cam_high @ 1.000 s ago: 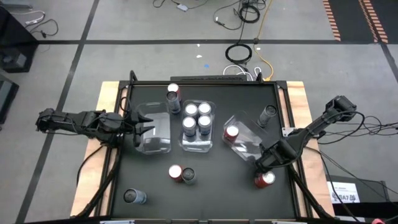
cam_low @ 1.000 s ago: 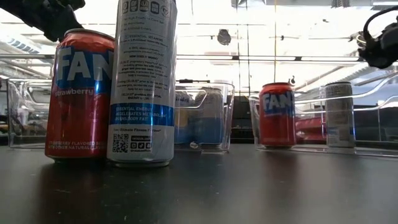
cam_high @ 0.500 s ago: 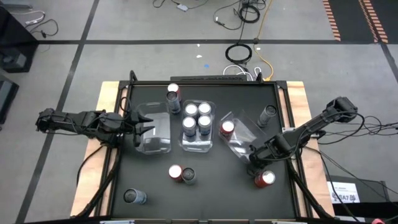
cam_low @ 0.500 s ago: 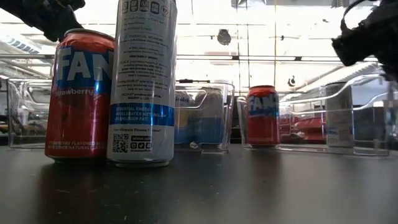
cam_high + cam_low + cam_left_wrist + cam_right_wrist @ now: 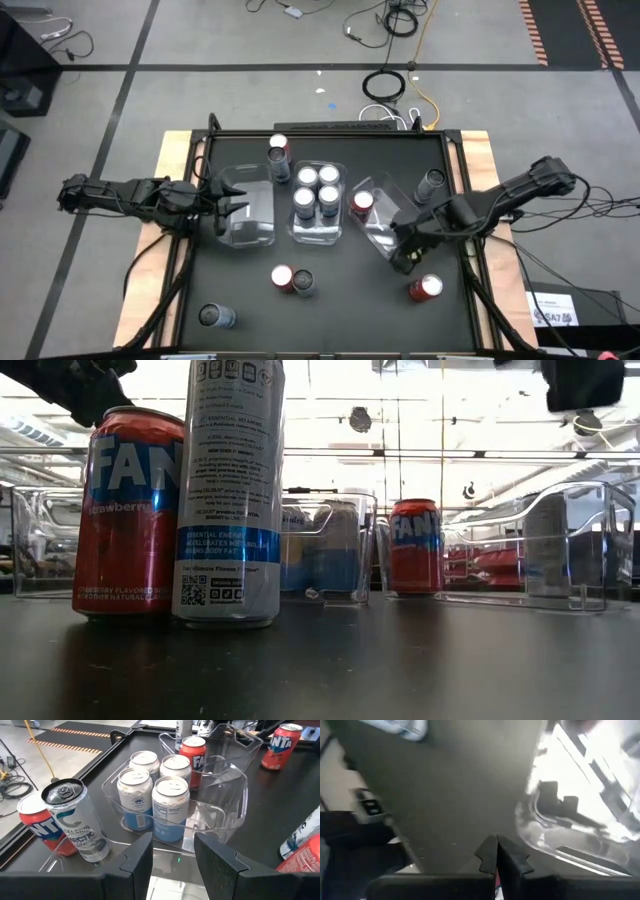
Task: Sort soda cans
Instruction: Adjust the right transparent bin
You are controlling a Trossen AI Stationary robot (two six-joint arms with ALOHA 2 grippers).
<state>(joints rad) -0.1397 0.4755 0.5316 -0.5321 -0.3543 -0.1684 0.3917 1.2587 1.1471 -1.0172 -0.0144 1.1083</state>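
Note:
Four blue-silver soda cans (image 5: 318,190) stand in the middle clear bin (image 5: 318,232). One red can (image 5: 362,203) stands in the tilted right bin (image 5: 390,225). Loose cans stand on the black table: a red one (image 5: 425,288) at the near right, a red (image 5: 283,277) and a tall silver one (image 5: 303,283) near the front. My right gripper (image 5: 401,261) is shut, holds nothing, and hovers above the right bin's near corner. My left gripper (image 5: 232,207) is open at the left bin's (image 5: 252,228) left wall. My left gripper's fingers (image 5: 137,865) stand apart at the left bin's left wall (image 5: 172,887), coming level from the table's left. Whether they touch the clear plastic, I cannot tell.
Dark cans stand at the far right (image 5: 432,182) and the near left (image 5: 215,316). A red can (image 5: 278,148) and a dark one (image 5: 280,168) stand behind the left bin. Bare table lies along the near edge between the cans.
My right gripper, staying shut, has risen and gone toward the table's left, rolling about its own axis. The right bin with its red can has slid toward the middle bin and turned a little. The loose red can at the near right has stayed put.

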